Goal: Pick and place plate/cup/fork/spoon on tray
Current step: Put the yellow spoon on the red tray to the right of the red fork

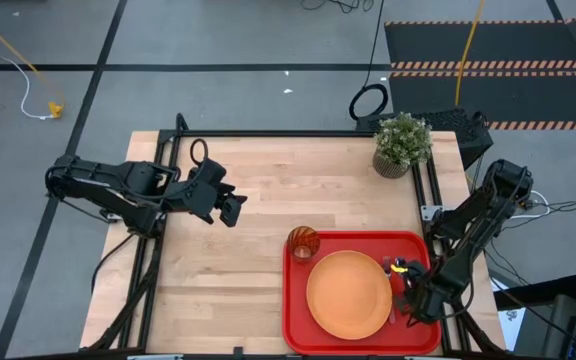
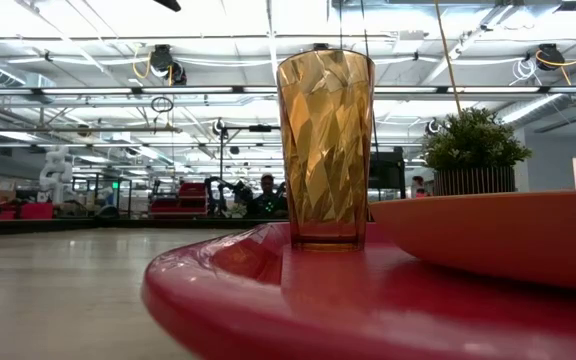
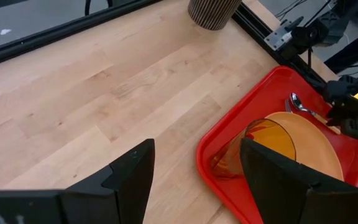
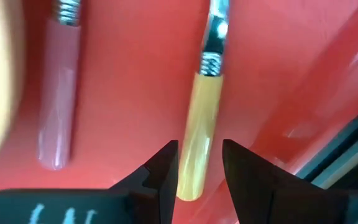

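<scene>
We find the right gripper [image 4: 199,163] low over the tray's right edge, its fingers a narrow gap apart and straddling the end of the spoon's [image 4: 199,134] orange handle; the handle lies flat on the red floor and we cannot tell whether the pads touch it, so we judge this a release or a grasp just at its margin, not a firm hold. The fork [image 4: 61,112] lies just beside the spoon, its pink-red handle roughly parallel, both tucked between the plate [image 1: 348,293] and the tray's right rim, presumably to keep the cutlery clear of the dish. The plate sits mid-tray [image 1: 290,320], and the cup [image 1: 303,242] stands upright in the tray's far left corner, beside the plate. All four items seem to be on the tray, so the task looks nearly done. The left gripper [image 3: 194,180] waits over the desk's [image 1: 258,190] left edge, fingers wide apart and empty. A potted plant [image 1: 402,143] stands at the desk's far right corner.
</scene>
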`<state>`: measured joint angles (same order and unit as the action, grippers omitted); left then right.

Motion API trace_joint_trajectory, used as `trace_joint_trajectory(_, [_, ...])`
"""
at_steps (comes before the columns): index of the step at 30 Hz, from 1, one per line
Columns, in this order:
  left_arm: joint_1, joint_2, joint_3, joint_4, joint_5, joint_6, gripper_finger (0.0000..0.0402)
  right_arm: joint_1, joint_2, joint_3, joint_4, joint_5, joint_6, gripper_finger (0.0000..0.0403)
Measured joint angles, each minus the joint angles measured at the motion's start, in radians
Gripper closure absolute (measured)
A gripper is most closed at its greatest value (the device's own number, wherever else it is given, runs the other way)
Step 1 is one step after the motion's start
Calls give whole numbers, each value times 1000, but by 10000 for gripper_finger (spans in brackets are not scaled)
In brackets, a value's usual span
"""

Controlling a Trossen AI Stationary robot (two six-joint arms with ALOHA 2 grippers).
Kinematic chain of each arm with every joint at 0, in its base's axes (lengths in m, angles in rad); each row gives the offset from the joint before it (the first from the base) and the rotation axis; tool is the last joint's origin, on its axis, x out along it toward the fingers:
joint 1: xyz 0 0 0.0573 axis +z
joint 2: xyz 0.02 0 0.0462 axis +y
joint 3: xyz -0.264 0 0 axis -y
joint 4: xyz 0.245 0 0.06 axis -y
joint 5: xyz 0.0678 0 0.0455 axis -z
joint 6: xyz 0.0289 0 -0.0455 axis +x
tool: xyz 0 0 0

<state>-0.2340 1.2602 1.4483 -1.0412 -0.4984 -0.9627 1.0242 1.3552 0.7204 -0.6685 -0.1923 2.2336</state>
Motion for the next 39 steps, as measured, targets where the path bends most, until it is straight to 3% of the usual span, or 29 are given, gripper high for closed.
trace_joint_trajectory(11, [6,0,0,8,1,16,165,-17,0,3,-35,10,-257,287])
trace_joint_trajectory(27, [5,0,0,59,1,28,165,-17,33,2,30,11,-200,287])
trace_joint_trajectory(39, [6,0,0,84,1,43,165,-18,32,2,43,14,-64,287])
